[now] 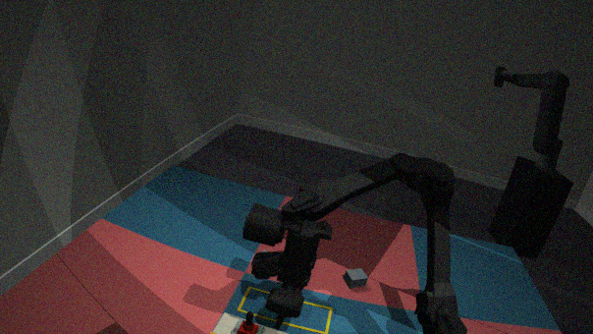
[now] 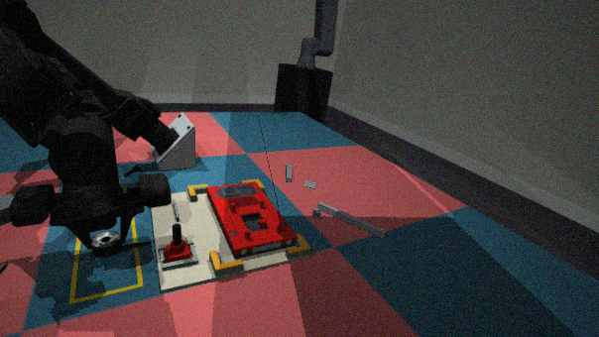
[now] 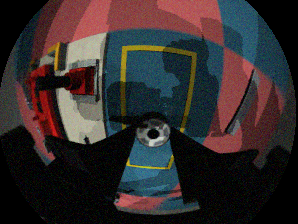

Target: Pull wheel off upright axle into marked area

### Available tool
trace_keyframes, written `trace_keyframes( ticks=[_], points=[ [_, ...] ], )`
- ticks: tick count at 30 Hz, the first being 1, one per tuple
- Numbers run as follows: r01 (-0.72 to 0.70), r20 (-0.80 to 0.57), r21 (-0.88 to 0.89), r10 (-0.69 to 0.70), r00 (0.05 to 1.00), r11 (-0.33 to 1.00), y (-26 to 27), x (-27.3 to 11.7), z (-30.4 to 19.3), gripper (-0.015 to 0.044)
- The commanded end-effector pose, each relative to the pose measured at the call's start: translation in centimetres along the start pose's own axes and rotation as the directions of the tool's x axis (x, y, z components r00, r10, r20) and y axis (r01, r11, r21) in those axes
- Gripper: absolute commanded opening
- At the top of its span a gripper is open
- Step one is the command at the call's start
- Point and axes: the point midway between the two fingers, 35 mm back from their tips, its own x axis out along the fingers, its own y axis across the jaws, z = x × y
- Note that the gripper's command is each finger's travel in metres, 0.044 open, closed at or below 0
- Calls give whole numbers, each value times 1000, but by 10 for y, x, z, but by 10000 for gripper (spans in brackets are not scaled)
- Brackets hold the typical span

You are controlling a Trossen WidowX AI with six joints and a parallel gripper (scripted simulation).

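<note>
Wheel [image 2: 103, 241] clamped between the two dark fingers of the hand [image 2: 105, 244], low over the desk [image 2: 397, 278] and inside the yellow outline of the marked area [image 2: 74, 278], toward its 12 o'clock end in the exterior view; whether the wheel touches the surface cannot be told. In the wrist view the wheel [image 3: 153, 133] appears as a pale disc with a dark centre hole, with the fingers converging on it from 7 and 5 o'clock and the yellow outline [image 3: 124, 83] framing it. The bare upright axle [image 2: 177, 234], a dark peg on a red base [image 2: 178, 253], stands on the white plate [image 2: 198, 223] at 3 o'clock of the marked area, well apart from the wheel. A red chassis [image 2: 250, 218] lies on the same plate beyond the axle, bordered by yellow corner brackets [image 2: 225, 263]. A grey wedge [image 2: 179, 146] sits at 12 o'clock of the plate, and a few grey bars [image 2: 349, 218] lie scattered at 3 o'clock.
</note>
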Motion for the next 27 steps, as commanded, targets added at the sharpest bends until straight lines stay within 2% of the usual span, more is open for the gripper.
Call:
trace_keyframes(
  ticks=[1, 5, 12, 15, 16, 20, 27],
  points=[
    [0, -1, 2, 0, 1000, 1000, 0, 0, 0, 210],
    [-1, 0, 1, 1, 1000, 1000, 0, -5, 1, 300],
    [1, 2, -5, -1, 1000, 1000, 1, -54, 1, 300],
    [2, 2, -6, -2, 1000, 1000, 1, -60, 0, 300],
    [3, 7, -13, -3, 1000, 1000, 3, -54, 0, 326],
    [-10, 6, -14, 10, 1000, 1000, 19, -73, -23, 431],
    [-4, -3, -11, 4, 1000, 1000, 38, -104, -76, 440]
  ],
)
